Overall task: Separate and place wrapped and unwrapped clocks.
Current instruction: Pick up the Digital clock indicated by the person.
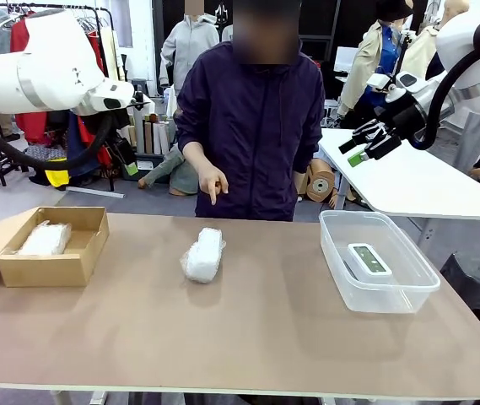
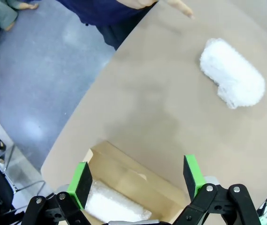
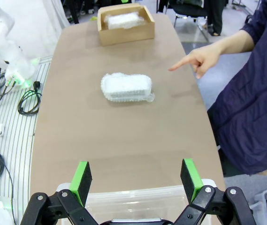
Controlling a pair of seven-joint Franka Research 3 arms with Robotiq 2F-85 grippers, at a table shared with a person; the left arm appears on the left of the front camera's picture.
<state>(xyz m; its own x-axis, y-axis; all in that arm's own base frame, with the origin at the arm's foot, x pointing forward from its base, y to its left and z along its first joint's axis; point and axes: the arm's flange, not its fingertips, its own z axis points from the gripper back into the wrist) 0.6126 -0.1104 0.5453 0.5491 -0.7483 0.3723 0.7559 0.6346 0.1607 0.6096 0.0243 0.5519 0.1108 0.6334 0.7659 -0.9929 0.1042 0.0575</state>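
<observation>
Right claw (image 3: 135,174) hangs spread; mid-table wrapped bundle (image 3: 126,87) lies well ahead.

The black two-finger left gripper (image 2: 137,171) with green pads rises from the bottom edge, its fingers set wide apart above an open brown cardboard box (image 2: 124,164). Inside the box lies a crinkly white wrapped bundle (image 2: 114,206). A second white wrapped bundle (image 2: 232,72) rests on the tan table (image 2: 161,108), upper right. A person's pointing hand (image 2: 171,4) enters at the top edge, near that bundle but apart from it.
</observation>
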